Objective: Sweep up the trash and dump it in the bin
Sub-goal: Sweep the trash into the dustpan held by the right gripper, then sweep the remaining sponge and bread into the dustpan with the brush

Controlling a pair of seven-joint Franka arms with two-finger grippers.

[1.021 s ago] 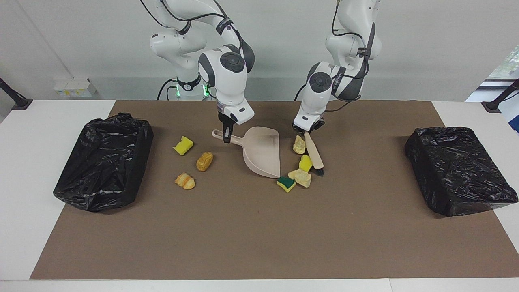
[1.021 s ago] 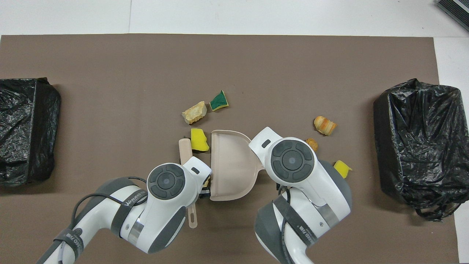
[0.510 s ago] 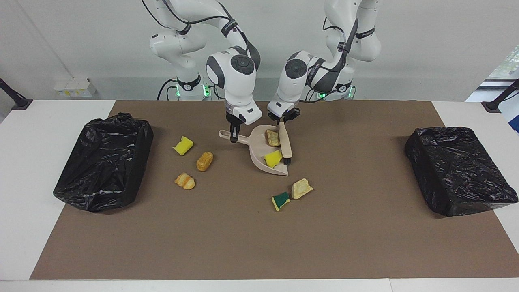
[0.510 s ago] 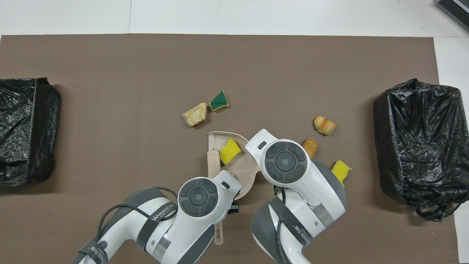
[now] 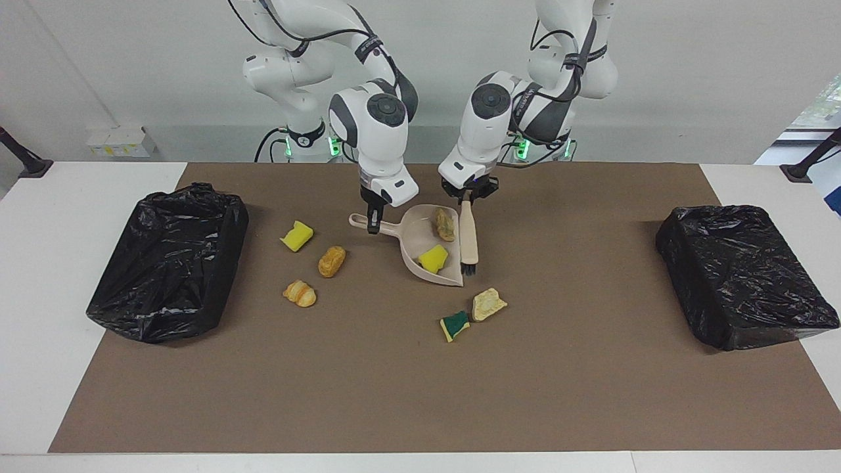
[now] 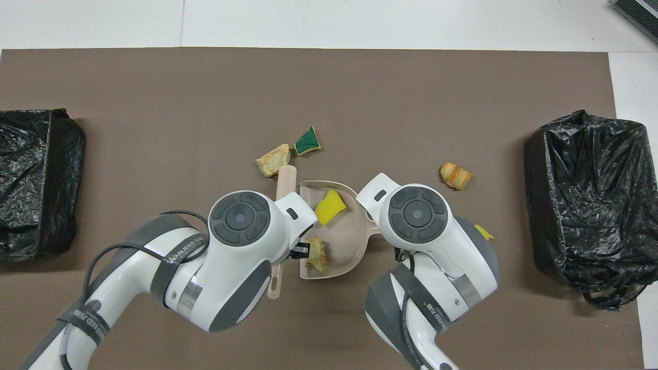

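Note:
My right gripper (image 5: 373,222) is shut on the handle of the beige dustpan (image 5: 414,238), which lies low on the brown mat. A yellow sponge chunk (image 5: 433,258) and a bread piece (image 5: 445,223) lie in the pan (image 6: 345,240). My left gripper (image 5: 467,197) is shut on the beige brush (image 5: 468,233), whose black bristles hang beside the pan's mouth. A green-faced sponge (image 5: 454,324) and a bread piece (image 5: 488,303) lie just farther from the robots than the pan. A yellow sponge (image 5: 297,235), a brown pastry (image 5: 331,261) and a croissant (image 5: 299,293) lie toward the right arm's end.
A black-bagged bin (image 5: 167,259) stands at the right arm's end of the mat, seen also in the overhead view (image 6: 583,190). Another black-bagged bin (image 5: 742,272) stands at the left arm's end. The mat's (image 5: 407,394) strip farthest from the robots is bare.
The brush swept a yellow sponge and a bread piece into the pan, then drew back out to the pan's mouth. The green-faced sponge and one bread piece stayed on the mat.

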